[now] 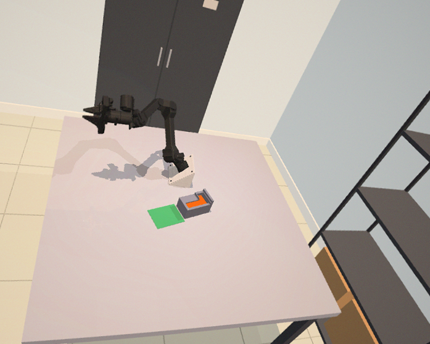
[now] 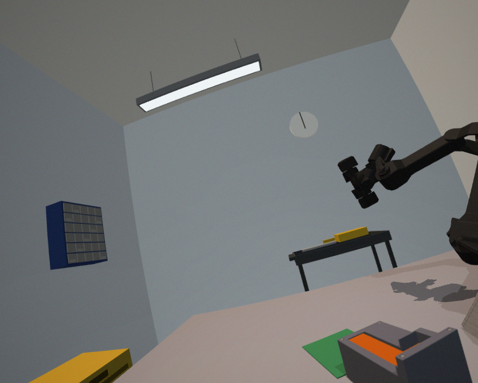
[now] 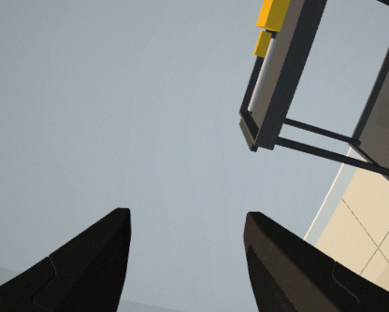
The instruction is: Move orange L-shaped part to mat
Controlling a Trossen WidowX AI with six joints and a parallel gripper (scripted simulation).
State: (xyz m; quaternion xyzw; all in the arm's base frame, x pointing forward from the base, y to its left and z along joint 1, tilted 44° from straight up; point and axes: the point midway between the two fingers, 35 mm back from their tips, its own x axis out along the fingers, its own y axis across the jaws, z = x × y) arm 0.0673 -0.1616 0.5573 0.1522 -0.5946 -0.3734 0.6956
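Observation:
The orange L-shaped part (image 1: 196,203) (image 2: 376,348) lies low in the pocket of the grey tray (image 1: 196,212) (image 2: 367,366), with no end visibly raised. The green mat (image 1: 164,216) (image 2: 326,352) lies flat beside the tray, with no part on it. My gripper (image 1: 84,112) (image 3: 188,222) is partly open and empty, held high above the table's far left side in the top view, well away from the tray. Its fingers point sideways to the left there. The wrist view shows neither the part, the tray nor the mat.
The arm's pale base bracket (image 1: 181,178) stands just behind the tray on the table (image 1: 179,278). The tray has a raised wall at one end. A dark shelf rack (image 1: 400,215) stands on the floor to the right, beyond the table edge.

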